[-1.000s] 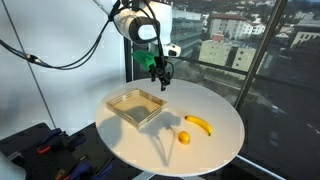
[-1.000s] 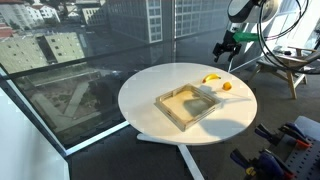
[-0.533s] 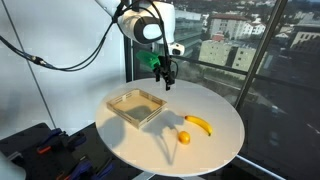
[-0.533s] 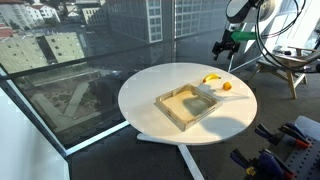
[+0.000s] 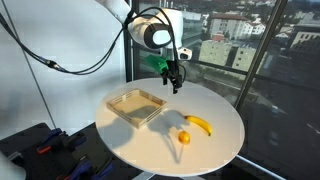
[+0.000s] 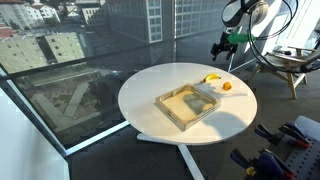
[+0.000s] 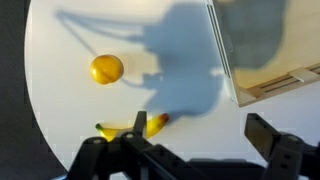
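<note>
Gripper (image 5: pixel 176 86) hovers above desk (image 5: pixel 220 105), fingers (image 7: pixel 262 133) spread, empty. Banana (image 5: pixel 200 124), orange (image 5: pixel 184 138) lie ungrasped; tray (image 5: pixel 125 113) empty.

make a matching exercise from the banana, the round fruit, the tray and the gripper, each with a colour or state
Things:
1 banana
2 round fruit
3 tray
4 gripper

States:
a orange in colour
b open, in the air above the table
c long, yellow, curved
d wooden, nothing in it

Pairs: 1-c, 2-a, 3-d, 4-b
</note>
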You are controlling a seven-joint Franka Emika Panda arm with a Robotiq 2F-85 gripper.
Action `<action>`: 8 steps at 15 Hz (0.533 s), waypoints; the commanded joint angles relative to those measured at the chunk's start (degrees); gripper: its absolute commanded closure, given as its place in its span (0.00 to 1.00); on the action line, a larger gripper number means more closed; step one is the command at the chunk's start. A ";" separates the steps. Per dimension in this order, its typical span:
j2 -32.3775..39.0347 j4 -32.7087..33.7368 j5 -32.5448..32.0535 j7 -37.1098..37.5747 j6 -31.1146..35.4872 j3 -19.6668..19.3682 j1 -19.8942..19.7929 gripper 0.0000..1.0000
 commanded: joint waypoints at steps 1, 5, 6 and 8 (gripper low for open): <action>3.50 4.47 -0.98 1.56 -0.98 -0.33 -0.72 0.00; 5.93 6.78 -0.42 0.98 -1.37 -0.29 -1.69 0.00; 6.39 7.23 -0.32 0.88 -1.38 -0.25 -1.93 0.00; 7.26 8.07 -0.02 0.50 -1.52 -0.09 -2.51 0.00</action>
